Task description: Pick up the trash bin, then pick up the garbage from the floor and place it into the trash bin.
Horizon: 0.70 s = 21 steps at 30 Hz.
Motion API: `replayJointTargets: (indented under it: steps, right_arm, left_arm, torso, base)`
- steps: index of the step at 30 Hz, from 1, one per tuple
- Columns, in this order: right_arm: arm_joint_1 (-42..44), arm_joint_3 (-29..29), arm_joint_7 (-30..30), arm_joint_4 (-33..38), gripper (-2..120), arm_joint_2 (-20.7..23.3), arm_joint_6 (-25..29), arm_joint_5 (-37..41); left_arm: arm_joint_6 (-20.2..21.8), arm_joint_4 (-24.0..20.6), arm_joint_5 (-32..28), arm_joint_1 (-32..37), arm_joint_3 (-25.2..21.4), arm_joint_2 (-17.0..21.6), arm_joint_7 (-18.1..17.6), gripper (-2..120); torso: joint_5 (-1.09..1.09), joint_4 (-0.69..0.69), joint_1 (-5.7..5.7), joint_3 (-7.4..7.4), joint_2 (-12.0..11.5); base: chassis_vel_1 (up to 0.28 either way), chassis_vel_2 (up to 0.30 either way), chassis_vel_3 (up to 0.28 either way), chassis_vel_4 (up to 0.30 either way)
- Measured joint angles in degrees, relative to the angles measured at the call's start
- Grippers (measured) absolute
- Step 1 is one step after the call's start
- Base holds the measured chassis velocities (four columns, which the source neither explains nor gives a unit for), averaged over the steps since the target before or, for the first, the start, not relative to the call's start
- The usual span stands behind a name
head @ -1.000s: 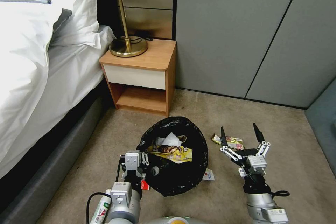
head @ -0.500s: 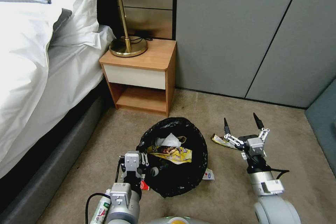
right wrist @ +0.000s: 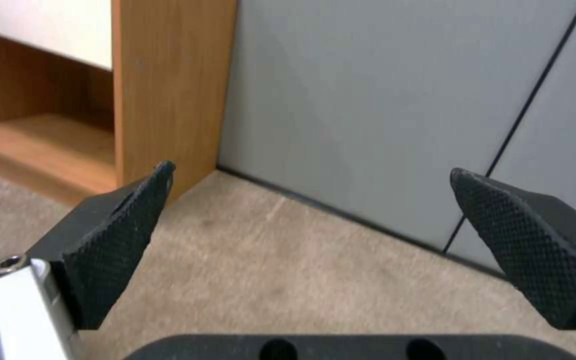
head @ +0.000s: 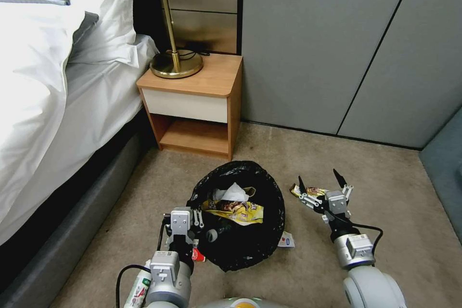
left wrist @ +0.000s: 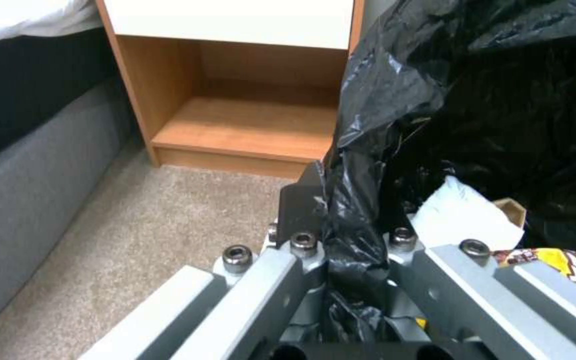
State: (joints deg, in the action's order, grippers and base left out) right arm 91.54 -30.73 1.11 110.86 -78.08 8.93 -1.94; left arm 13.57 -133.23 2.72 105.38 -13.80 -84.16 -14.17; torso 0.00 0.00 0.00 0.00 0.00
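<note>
The trash bin (head: 272, 192), lined with a crinkly black bag, stands on the carpet and holds a white tissue (head: 234, 192) and a yellow wrapper (head: 243, 211). My left gripper (head: 191, 221) is shut on the bin's near-left rim; the left wrist view shows its fingers (left wrist: 301, 210) pinching the black liner (left wrist: 351, 220). My right gripper (head: 317, 178) is open well above a yellow and red wrapper (head: 295, 190) lying on the floor right of the bin. In the right wrist view the right gripper (right wrist: 311, 172) stands wide open over carpet. A small white piece of garbage (head: 287, 240) lies by the bin's right side.
A green-labelled bottle (head: 139, 288) lies beside my left arm. A wooden nightstand (head: 197, 101) with a brass lamp (head: 175, 65) stands behind the bin, and a bed (head: 48, 106) is at the left. Grey wall panels (head: 337, 48) close the back. Open carpet (head: 399, 211) lies at the right.
My right gripper, still open, has reached forward and come down and slightly left, still high above the floor wrapper. The left gripper and the bin have not moved.
</note>
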Motion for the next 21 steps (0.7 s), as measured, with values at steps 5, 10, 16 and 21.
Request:
replayJointTargets:
  steps: [5, 10, 16, 21]
  right_arm:
    - [-0.19, -0.47, 2.35, -1.89, 100, 0.06, -1.49, 0.37]
    - [0.24, -1.09, 4.19, -2.54, 100, 0.08, -2.51, 0.39]
    - [0.46, -1.38, 4.96, -3.46, 100, 0.06, -3.95, 2.15]
    - [0.38, -1.41, 4.91, -3.88, 100, 0.05, -5.27, 2.72]
  left_arm:
    - [0.41, 0.00, -0.22, -0.12, 0.00, 0.10, 0.03, 1]
    - [0.52, 0.00, -0.31, -0.11, -0.02, 0.12, 0.14, 1]
    - [0.59, 0.06, -0.33, -0.15, -0.06, 0.06, 0.17, 1]
    - [0.59, 0.10, -0.29, -0.15, 0.05, -0.03, 0.18, 1]
  torso:
    - [0.00, 0.00, 0.00, 0.00, 0.00]
    - [0.00, 0.00, 0.00, 0.00, 0.00]
    - [0.00, 0.00, 0.00, 0.00, 0.00]
    - [0.00, 0.00, 0.00, 0.00, 0.00]
  base:
    - [0.000, 0.000, 0.000, 0.000]
    - [0.000, 0.000, 0.000, 0.000]
    - [0.000, 0.000, 0.000, 0.000]
    - [0.000, 0.000, 0.000, 0.000]
